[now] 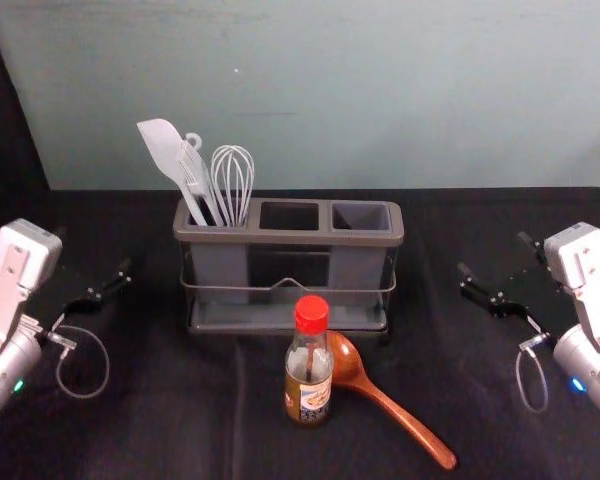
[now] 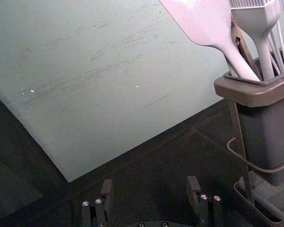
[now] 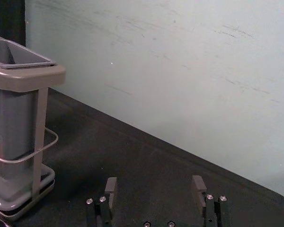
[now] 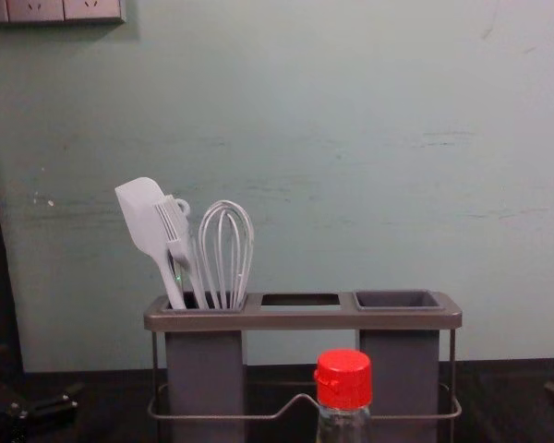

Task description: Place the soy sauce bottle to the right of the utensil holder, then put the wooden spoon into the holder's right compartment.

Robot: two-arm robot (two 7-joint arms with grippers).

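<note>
Okay, so the soy sauce bottle is upright in front of the utensil holder, wooden spoon lying right beside it. Right pincer is open, out past the holder's right end; left pincer is open too, off left. I'd use the right one, grip the glass squarely (not the red cap), and lift straight up so the spoon doesn't get dragged.

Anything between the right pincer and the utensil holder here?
No, in the head view only bare dark tabletop separates the right pincer from the utensil holder; the wooden spoon lies nearer the robot.
</note>
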